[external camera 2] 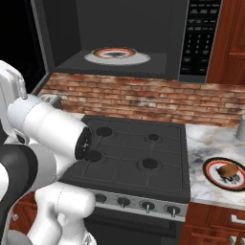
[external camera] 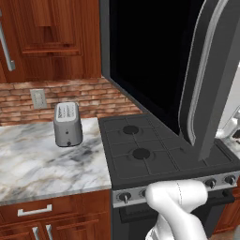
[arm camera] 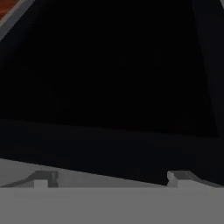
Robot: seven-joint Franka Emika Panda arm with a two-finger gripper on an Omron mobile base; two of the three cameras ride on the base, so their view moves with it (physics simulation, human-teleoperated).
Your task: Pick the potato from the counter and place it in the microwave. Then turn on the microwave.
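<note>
The brown potato (external camera 2: 228,171) lies on a small round plate (external camera 2: 215,179) on the marble counter (external camera 2: 205,139) to the right of the stove. Above the stove the microwave (external camera 2: 119,33) stands open, with a round turntable plate (external camera 2: 116,55) inside and its button panel (external camera 2: 198,38) on the right. Its black glass door (external camera: 154,56) with the curved silver handle (external camera: 202,84) is swung out to the left. My gripper (arm camera: 109,179) is open, fingertips (arm camera: 43,179) wide apart with nothing between them, facing a dark surface close by. The white arm (external camera 2: 48,129) rises at the left, far from the potato.
A black gas stovetop (external camera 2: 134,153) with knobs along its front sits under the microwave. A small silver toaster (external camera: 67,124) stands on the counter (external camera: 42,164) left of the stove, by the brick wall. Wooden cabinets (external camera: 51,37) hang above.
</note>
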